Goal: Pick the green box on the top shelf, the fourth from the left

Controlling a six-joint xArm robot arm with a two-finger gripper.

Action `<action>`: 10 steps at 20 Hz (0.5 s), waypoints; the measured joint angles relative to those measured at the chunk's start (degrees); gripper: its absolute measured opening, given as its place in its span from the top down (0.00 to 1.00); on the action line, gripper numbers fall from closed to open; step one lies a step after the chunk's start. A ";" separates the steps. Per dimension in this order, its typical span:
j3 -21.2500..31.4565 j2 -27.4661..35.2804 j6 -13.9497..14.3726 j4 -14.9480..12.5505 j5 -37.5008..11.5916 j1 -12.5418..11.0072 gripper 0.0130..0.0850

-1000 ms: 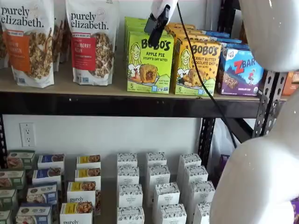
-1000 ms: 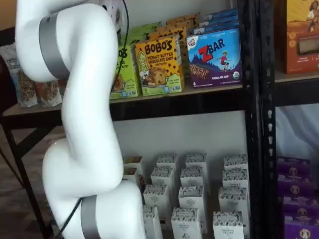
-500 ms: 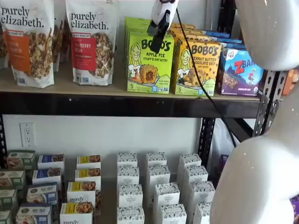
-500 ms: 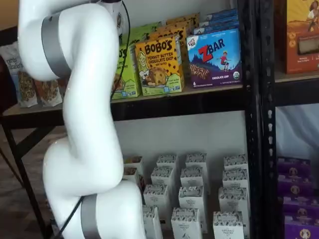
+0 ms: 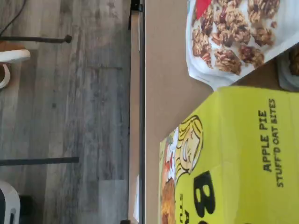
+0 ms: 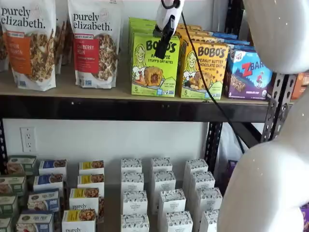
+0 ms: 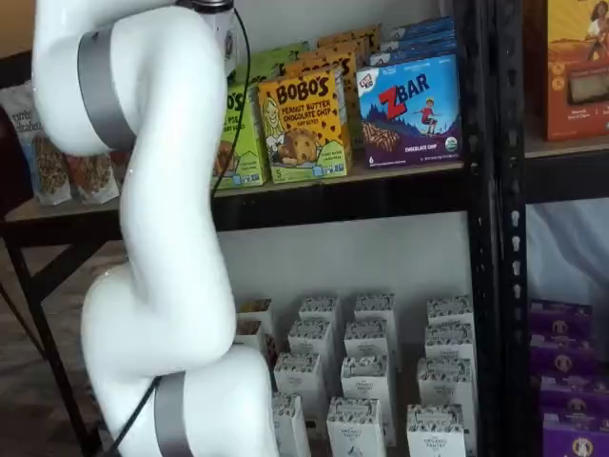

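Note:
The green box [image 6: 154, 67] stands at the front of a row of the same cartons on the top shelf [image 6: 120, 108]. It shows in both shelf views, though my arm partly covers the green box [image 7: 244, 133] in one. My gripper [image 6: 161, 48] hangs tilted just in front of its upper face, over the "BOBO'S" lettering, its black fingers side-on. The jaws are open and hold nothing. In the wrist view the green box [image 5: 243, 154] fills much of the picture from close up, standing on the tan board [image 5: 163, 70].
An orange-yellow Bobo's box [image 6: 203, 70] stands right of the green one, then a blue ZBar box [image 6: 248, 72]. Granola bags [image 6: 94, 43] stand to its left. A black cable [image 6: 207, 87] trails from the gripper across the boxes. Small cartons [image 6: 161, 193] fill the lower shelf.
The gripper has come down a little in front of the green box's upper face. The box has not moved.

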 joint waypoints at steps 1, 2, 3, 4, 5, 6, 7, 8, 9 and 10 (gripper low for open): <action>0.10 -0.04 -0.04 0.01 -0.12 0.00 0.00; 0.20 -0.07 -0.08 0.06 -0.21 -0.04 0.00; 0.40 -0.18 -0.12 0.11 -0.43 -0.07 0.06; 0.54 -0.25 -0.15 0.15 -0.59 -0.09 0.06; 0.66 -0.31 -0.20 0.23 -0.72 -0.13 0.11; 0.71 -0.33 -0.23 0.30 -0.76 -0.16 0.17; 0.75 -0.34 -0.25 0.34 -0.80 -0.18 0.17; 0.80 -0.36 -0.27 0.38 -0.86 -0.19 0.22; 0.86 -0.38 -0.30 0.41 -0.93 -0.21 0.22; 0.92 -0.41 -0.32 0.43 -0.99 -0.22 0.28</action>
